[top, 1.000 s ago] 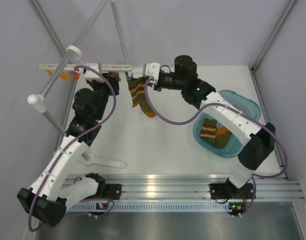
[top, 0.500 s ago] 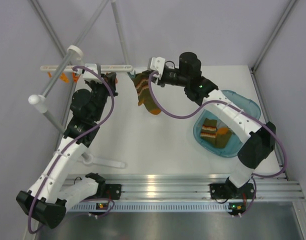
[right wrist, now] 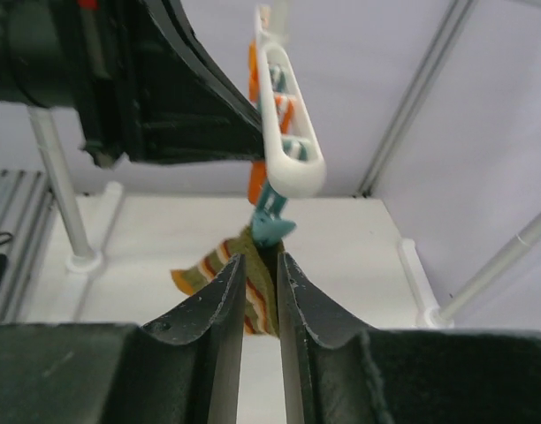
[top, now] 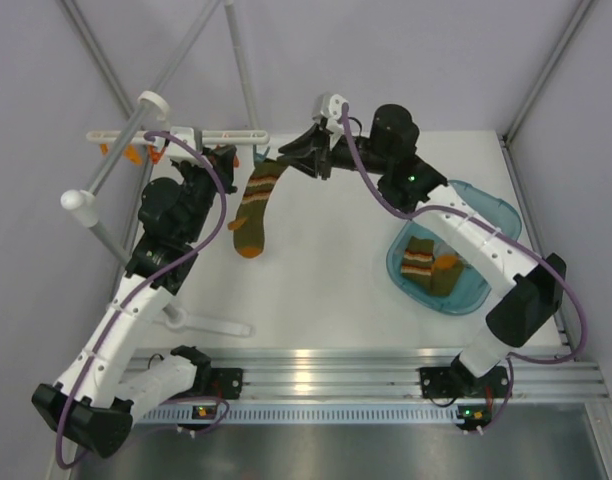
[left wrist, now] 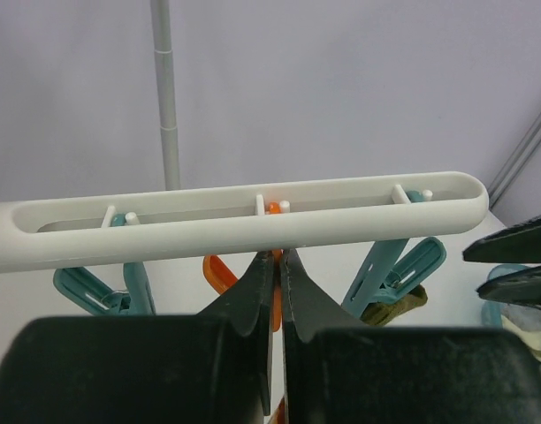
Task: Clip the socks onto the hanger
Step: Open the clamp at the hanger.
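Note:
The hanger is a long white bar at the back left with orange and teal clips under it. One striped olive sock hangs from a teal clip at its right end, toe swung left. My right gripper is open and empty, just right of that clip. In the right wrist view the sock and teal clip lie beyond my parted fingertips. My left gripper is shut on an orange clip under the bar. A second sock lies in the tub.
A blue tub sits at the right of the table. Thick grey-white poles with round caps stand at the left. A white bracket lies near the front left. Slanted frame struts rise at the back.
My right gripper has let go of the sock and pulled back up and right. The sock now hangs from the teal clip and has swung left. The left arm has barely moved.

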You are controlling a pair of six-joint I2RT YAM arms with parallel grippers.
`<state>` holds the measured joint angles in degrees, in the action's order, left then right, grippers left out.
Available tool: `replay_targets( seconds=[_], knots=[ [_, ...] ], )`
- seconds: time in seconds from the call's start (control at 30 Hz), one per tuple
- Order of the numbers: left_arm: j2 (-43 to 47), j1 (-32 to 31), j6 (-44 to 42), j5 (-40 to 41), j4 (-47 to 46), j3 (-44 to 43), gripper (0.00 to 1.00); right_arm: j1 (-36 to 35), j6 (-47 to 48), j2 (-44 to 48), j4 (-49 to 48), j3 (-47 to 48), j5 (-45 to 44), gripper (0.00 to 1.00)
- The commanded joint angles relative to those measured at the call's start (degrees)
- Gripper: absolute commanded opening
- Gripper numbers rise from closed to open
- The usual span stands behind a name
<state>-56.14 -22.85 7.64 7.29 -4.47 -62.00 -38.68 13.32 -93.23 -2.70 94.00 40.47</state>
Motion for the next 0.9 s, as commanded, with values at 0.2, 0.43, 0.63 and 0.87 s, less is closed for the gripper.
replay_targets(
  seconds=[0.2, 0.43, 0.63, 0.87],
  knots=[
    [1.30, -0.18, 0.97, -3.33, 0.25, -3.30, 0.00, -8.95, -12.97, 0.51, -8.72, 2.07, -0.38, 0.20],
    [1.65, -0.09, 1.85, -4.12, 1.22, -3.66, 0.00, -10.01, -13.76, -4.94, -13.73, 1.89, -11.26, 0.30],
    [1.91, -0.09, 2.03, -5.00, 1.66, -3.39, 0.00, -9.93, -10.25, -6.96, -18.21, 1.45, -19.63, 0.34],
    [1.74, -0.09, 2.99, -5.62, 1.48, -2.87, 0.00, -9.93, -10.51, -9.25, -21.91, 2.07, -19.29, 0.41]
  ],
)
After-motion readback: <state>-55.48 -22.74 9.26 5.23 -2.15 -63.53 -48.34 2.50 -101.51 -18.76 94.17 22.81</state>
